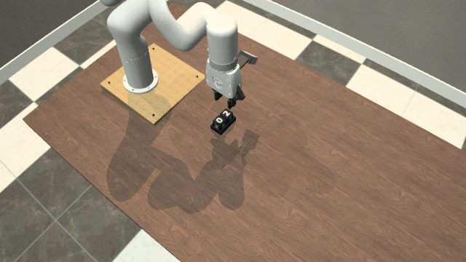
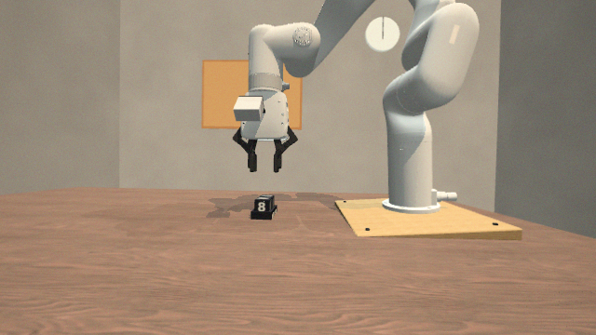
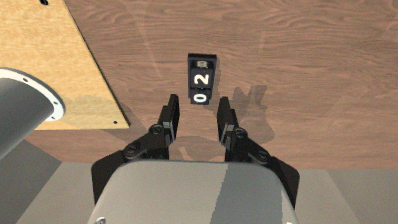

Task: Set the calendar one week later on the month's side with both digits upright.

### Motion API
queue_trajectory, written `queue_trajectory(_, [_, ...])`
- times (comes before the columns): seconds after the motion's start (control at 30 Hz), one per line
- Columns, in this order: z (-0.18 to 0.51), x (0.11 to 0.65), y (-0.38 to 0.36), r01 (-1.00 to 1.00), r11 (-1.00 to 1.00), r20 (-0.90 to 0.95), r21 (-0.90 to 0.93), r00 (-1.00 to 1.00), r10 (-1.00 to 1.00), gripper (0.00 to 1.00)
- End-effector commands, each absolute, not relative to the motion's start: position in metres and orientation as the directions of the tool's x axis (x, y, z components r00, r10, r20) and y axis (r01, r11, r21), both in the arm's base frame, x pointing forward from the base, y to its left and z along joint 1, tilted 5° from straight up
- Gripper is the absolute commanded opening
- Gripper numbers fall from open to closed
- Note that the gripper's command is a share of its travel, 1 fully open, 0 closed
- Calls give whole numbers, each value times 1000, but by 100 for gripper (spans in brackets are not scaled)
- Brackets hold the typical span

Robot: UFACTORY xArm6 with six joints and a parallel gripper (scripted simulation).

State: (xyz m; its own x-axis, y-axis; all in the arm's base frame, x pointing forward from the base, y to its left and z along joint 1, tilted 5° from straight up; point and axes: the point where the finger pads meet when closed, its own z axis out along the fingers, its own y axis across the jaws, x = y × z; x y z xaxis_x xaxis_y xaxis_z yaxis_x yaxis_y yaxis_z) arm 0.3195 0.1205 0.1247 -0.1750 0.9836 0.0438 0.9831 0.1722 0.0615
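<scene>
Black number cubes [image 1: 223, 117] [image 2: 264, 204] [image 3: 201, 85] are seated in a small tray [image 1: 221, 132] [image 2: 263, 216] [image 3: 190, 75] on the wooden table [image 1: 309, 182] [image 2: 289, 279] [image 3: 310, 45], beneath the half-open, empty gripper [image 1: 224, 100] [image 2: 264, 170] [image 3: 198, 105]; an approach appears underway, and careful lowering astride one cube is called for.

Open air separates the claw [image 1: 224, 100] [image 2: 264, 170] [image 3: 198, 105] from the cubes [image 1: 223, 117] [image 2: 264, 204] [image 3: 201, 86]; nothing visible blocks the space between.

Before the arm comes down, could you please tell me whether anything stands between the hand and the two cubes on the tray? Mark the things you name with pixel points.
Nothing visible stands in the way: the hand [image 1: 225, 100] [image 2: 264, 169] [image 3: 198, 105] hangs above the two cubes with its fingers apart, and the exterior view shows only open air between them.
</scene>
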Motion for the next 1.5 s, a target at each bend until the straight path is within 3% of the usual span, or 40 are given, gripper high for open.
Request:
queue_trajectory(0.0, [126,321,121,983,174,45,65,-177,983,49])
queue_trajectory(1.47, [118,321,122,983,175,45,65,-178,983,49])
